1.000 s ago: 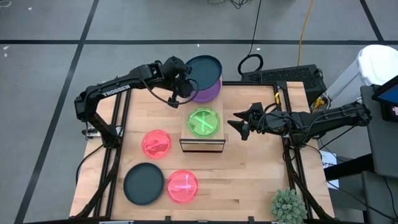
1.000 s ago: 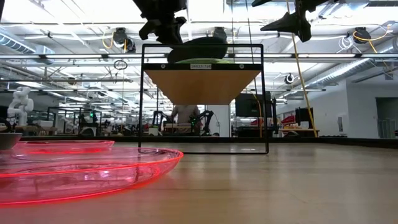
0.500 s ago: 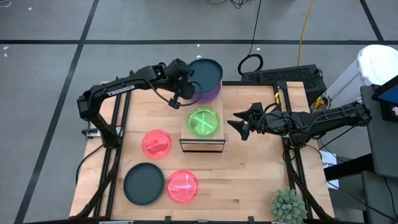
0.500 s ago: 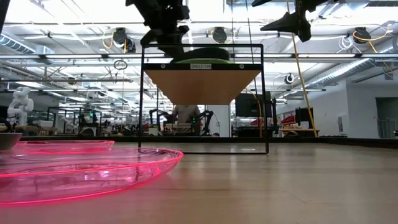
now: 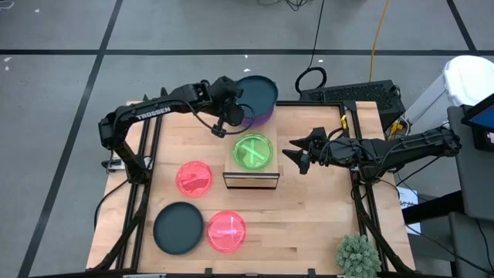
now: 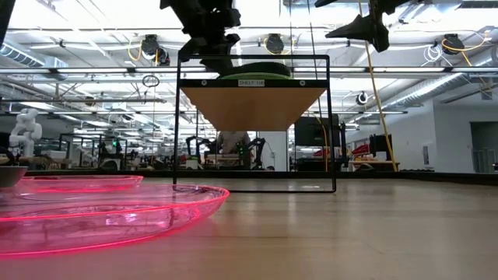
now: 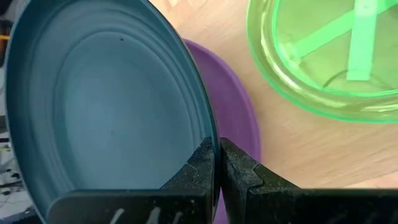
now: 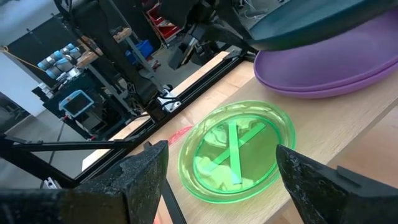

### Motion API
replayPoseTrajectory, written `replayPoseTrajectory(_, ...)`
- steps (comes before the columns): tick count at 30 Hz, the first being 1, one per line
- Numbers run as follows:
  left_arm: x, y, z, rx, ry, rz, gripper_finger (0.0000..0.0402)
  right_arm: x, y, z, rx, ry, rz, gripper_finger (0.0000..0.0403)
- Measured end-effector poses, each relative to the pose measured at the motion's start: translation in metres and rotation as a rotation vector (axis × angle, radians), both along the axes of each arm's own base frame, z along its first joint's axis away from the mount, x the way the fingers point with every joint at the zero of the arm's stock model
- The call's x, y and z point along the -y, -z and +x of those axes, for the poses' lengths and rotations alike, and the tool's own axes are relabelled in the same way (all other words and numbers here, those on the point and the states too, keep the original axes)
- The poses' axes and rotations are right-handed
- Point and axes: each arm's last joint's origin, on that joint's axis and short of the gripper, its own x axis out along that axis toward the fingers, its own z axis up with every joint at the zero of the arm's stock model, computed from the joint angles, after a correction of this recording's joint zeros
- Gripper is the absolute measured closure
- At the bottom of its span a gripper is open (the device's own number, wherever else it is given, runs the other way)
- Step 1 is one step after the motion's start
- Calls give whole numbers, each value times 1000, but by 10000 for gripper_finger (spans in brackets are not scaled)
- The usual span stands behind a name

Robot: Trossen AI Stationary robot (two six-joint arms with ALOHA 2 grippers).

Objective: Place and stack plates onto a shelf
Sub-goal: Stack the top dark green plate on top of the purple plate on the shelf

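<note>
The left gripper (image 5: 234, 116) is clamped on the rim of a dark teal plate (image 5: 258, 90), its two fingers (image 7: 239, 177) pinched together over the plate's edge. The plate is lifted off the table in the upper centre of the high view, over the purple plates (image 5: 262, 116) at the shelf's back edge. Just below it in that view stands the shelf (image 5: 252, 179), with green plates (image 5: 253, 150) resting on its wood top; the held plate sits above and slightly right of them, not touching. In the lower left of the high view lie a pink plate (image 5: 194, 178), another dark teal plate (image 5: 178, 228) and a second pink plate (image 5: 226, 231). The right gripper (image 5: 292, 152) hangs with its fingers spread wide just right of the shelf, holding nothing.
</note>
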Motion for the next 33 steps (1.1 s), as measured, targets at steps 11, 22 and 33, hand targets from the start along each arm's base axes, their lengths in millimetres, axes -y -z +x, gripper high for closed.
replayPoseTrajectory(11,-3,-1,-1,10,-28,-14,371,0,0,0,1,0,4,126)
replayPoseTrajectory(22,-14,13,5,-27,-50,-23,368,0,0,0,-5,0,-3,126)
replayPoseTrajectory(33,-10,13,6,-13,-75,-52,364,0,0,0,-6,4,-7,126)
